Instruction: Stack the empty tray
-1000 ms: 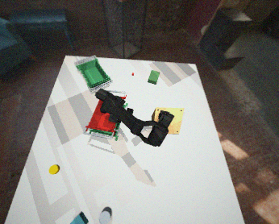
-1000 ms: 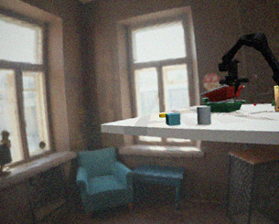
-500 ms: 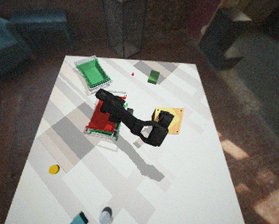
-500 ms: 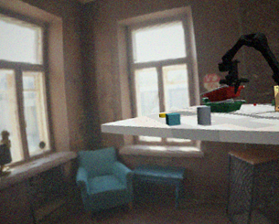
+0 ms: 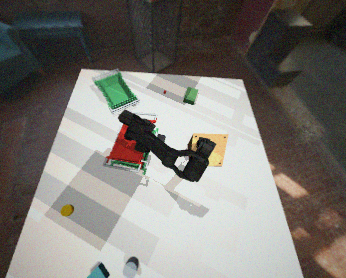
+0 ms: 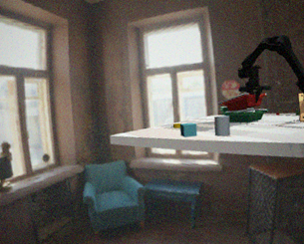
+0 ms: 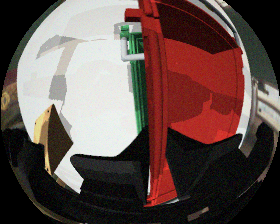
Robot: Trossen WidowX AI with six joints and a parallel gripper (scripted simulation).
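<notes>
White tabletop (image 5: 225, 225) (image 6: 161, 136) (image 7: 100, 85) spreads under the work. Closest in, the claw (image 5: 133, 142) (image 6: 258, 97) (image 7: 154, 128) is clenched on the near wall of the red tray (image 5: 125, 154) (image 6: 237, 103) (image 7: 200, 90), one finger to each side of it. That red tray, the empty one to be stacked, is over the green tray (image 5: 144, 164) (image 6: 249, 116) (image 7: 137, 80), right of centre in the exterior view, and looks tilted there. A pale bar (image 7: 124, 50) reaches in beneath it at the upper middle of the wrist view; whether both bars carry it, or it touches them, I can't tell.

The step looks to be the lowering. I'd square the red tray over the green one, level it, and ease straight down until both bars bear its weight, then part the fingers evenly and lift clear. Letting go while tilted could slide it off a bar, or drop a corner among the blocks.

Farther out, a yellow disc (image 5: 67, 210) (image 6: 177, 125) sits lower left in the top view, with a teal block (image 5: 99, 270) (image 6: 188, 129) and grey cylinder (image 5: 131, 266) (image 6: 222, 126) along its bottom edge. Another green tray lies at upper left. Beyond, the exterior view shows a blue armchair (image 6: 111, 192) at lower left and tall bright windows behind.
</notes>
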